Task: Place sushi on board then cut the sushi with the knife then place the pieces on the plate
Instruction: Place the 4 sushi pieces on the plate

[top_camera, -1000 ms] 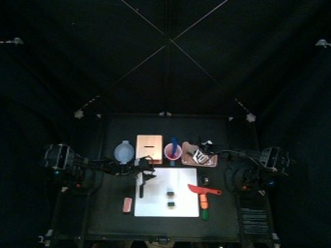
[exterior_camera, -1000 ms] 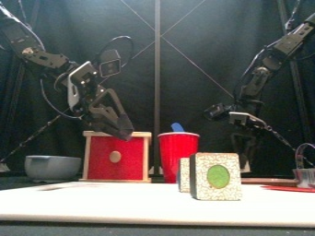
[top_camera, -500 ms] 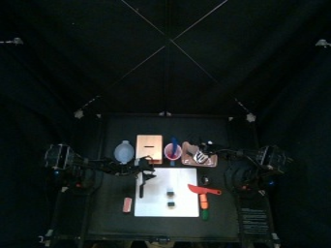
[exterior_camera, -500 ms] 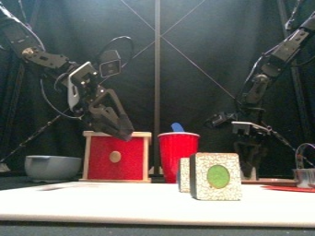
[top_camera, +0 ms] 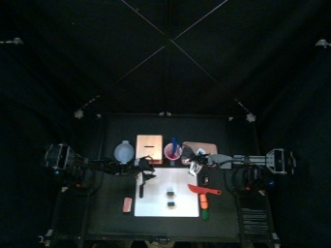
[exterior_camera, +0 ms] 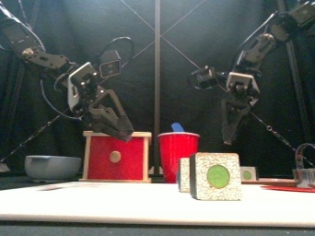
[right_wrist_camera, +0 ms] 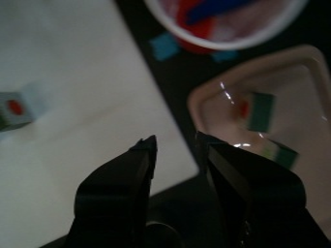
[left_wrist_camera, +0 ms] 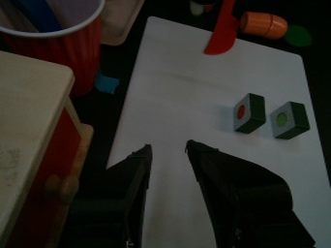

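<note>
Both my pincers are released and empty: left pincer [left_wrist_camera: 168, 147] over the white board's [left_wrist_camera: 181, 87] far-left edge, right pincer [right_wrist_camera: 176, 140] above the pink tray's [right_wrist_camera: 305, 102] near edge. Two sushi pieces [left_wrist_camera: 249, 112] stand mid-board, left of the red knife [left_wrist_camera: 223, 29]. They're probably light, stiff and slick; I'd pinch one's flat faces.

Sushi pieces [left_wrist_camera: 249, 111] on board [top_camera: 155, 194], knife [top_camera: 204, 193] at its right edge, bowl [top_camera: 122, 152], box [top_camera: 147, 144], cup [top_camera: 172, 150], tray [right_wrist_camera: 291, 77] in row behind.

A robotics lab booth; black curtains [top_camera: 165, 58] enclose a small black bench [top_camera: 110, 221]; a left arm [exterior_camera: 47, 63] and right arm [exterior_camera: 264, 46] hang over toy sushi [exterior_camera: 218, 176] on a white cutting board [top_camera: 162, 211].
</note>
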Tool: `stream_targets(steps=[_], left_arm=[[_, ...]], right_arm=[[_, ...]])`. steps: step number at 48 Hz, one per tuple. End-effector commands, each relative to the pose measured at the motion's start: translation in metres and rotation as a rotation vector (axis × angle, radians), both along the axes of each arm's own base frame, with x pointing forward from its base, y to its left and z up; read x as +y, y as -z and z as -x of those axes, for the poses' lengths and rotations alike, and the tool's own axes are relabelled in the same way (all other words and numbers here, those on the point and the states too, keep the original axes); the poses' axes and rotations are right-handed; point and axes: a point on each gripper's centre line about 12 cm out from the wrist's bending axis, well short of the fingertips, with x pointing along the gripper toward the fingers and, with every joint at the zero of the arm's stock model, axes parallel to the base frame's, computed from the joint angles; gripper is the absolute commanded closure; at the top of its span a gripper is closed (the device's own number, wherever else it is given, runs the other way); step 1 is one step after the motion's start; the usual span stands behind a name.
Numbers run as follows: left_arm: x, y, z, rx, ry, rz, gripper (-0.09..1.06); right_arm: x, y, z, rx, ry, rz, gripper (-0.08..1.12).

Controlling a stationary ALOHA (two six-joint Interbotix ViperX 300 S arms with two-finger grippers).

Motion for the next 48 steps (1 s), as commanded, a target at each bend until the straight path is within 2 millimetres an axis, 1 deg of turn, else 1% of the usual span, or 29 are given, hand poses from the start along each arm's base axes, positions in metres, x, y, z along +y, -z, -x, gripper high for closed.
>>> stream_targets(steps=[1, 5, 7, 18, 27, 37, 48], left_arm=[[0.001, -0.007, -0.004, -0.025, -0.005, 0.000, 0.21], [0.001, -0.007, -0.004, -0.025, -0.005, 0.000, 0.21], [0.002, -0.007, -0.004, -0.025, -0.006, 0.000, 0.21], [0.001, -0.006, -0.004, -0.022, -0.005, 0.002, 0.21], [0.002, -0.005, -0.004, -0.019, -0.007, 0.001, 0.21], [0.002, -0.002, -0.004, -0.011, -0.005, -0.001, 0.21], [0.002, 0.001, -0.004, -0.001, -0.005, -0.002, 0.21]], right_arm=[[0.035, -0.012, -0.023, -0.063, -0.113, 0.003, 0.28], [0.056, -0.011, -0.034, -0.074, -0.186, 0.005, 0.28], [0.063, -0.010, -0.038, -0.079, -0.203, 0.002, 0.28], [0.092, -0.006, -0.059, -0.096, -0.279, -0.004, 0.28], [0.105, 0.000, -0.074, -0.103, -0.304, -0.012, 0.28], [0.124, 0.009, -0.086, -0.091, -0.329, -0.039, 0.28], [0.127, 0.021, -0.095, -0.068, -0.304, -0.073, 0.27]])
